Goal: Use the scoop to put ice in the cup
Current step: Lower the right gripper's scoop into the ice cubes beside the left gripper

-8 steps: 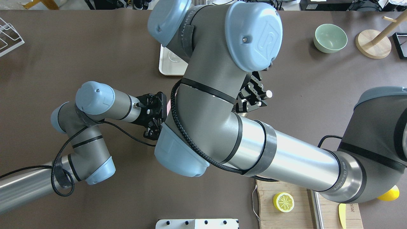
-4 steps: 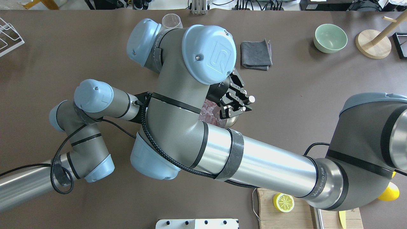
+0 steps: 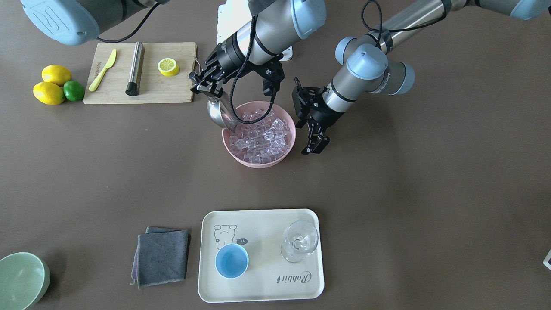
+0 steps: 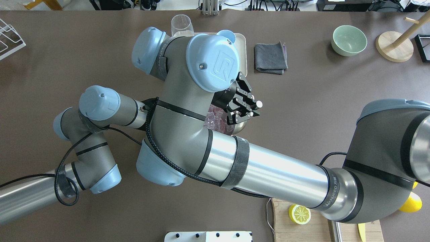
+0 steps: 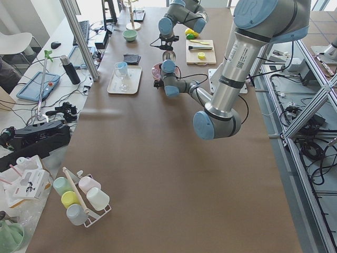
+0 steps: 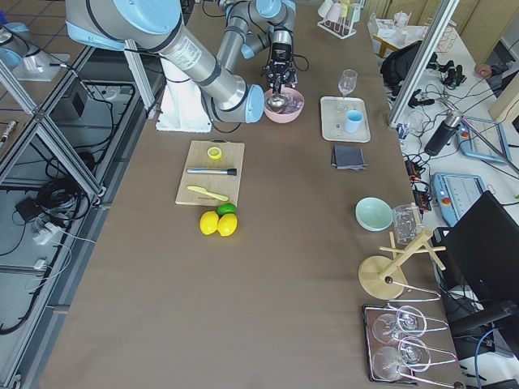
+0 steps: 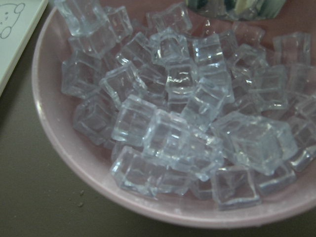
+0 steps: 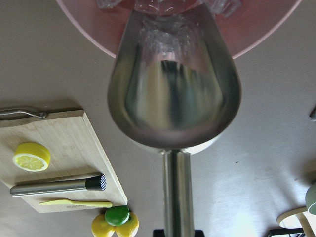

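Observation:
The ice [image 3: 260,135] fills a pink bowl [image 3: 289,146] at mid-table and shows close up in the left wrist view [image 7: 182,128]. My right gripper [image 3: 202,84] is shut on the rod handle of the silver scoop [image 3: 219,114]. The scoop tilts down with its mouth at the bowl's rim, and its trough [image 8: 173,94] holds no cubes. My left gripper [image 3: 314,137] is open and empty beside the bowl's other side. The light-blue cup [image 3: 231,260] stands empty on a cream tray [image 3: 262,288]. In the overhead view the right arm hides the left gripper.
A clear stemmed glass [image 3: 299,241] stands on the tray beside the cup. A folded grey cloth [image 3: 162,256] and a pale green bowl [image 3: 21,280] lie beyond. A cutting board [image 3: 142,90] carries a lemon half, a yellow knife and a steel cylinder, with lemons and a lime [image 3: 74,90] beside it.
My right arm has swung toward the robot's left, carrying the scoop to the pink bowl's rim. The left arm has stayed still.

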Controlling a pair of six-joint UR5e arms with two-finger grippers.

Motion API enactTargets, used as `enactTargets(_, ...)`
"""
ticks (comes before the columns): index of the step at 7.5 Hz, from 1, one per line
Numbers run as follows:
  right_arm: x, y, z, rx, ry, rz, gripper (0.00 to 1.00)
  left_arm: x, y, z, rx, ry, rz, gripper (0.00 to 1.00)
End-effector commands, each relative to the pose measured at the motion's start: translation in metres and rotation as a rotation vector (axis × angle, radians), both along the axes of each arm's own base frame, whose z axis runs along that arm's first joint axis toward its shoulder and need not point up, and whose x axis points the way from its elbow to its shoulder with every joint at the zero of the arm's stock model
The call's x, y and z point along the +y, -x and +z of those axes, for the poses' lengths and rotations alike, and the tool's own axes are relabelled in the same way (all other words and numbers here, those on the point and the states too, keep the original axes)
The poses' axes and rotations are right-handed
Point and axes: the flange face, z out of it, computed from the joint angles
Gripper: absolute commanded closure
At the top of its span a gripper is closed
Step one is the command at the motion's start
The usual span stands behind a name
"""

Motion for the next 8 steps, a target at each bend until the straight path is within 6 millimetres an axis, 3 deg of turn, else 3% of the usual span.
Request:
enactTargets(1,-0.001,0.007,-0.003,-0.044,-0.016,0.014,1.00,0.007,-0.006,0.000,0.015,0.009,0.005,0.01)
enactTargets(3,-0.001,0.012,-0.003,-0.109,-0.034,0.059,1.00,0.012,-0.012,-0.006,0.023,0.004,0.016,0.01)
enactTargets(4,0.001,0.010,0.007,-0.142,-0.046,0.084,1.00,0.013,-0.014,-0.007,0.024,0.002,0.020,0.01)
enactTargets(5,0.012,-0.012,0.014,-0.194,-0.072,0.090,1.00,0.015,-0.016,-0.007,0.023,-0.003,0.024,0.01)
enactTargets(6,0.020,-0.025,0.035,-0.250,-0.095,0.116,1.00,0.015,-0.015,-0.006,0.022,-0.002,0.023,0.01)
enactTargets(8,0.026,-0.037,0.047,-0.296,-0.112,0.124,1.00,0.016,-0.016,-0.007,0.023,-0.003,0.025,0.01)
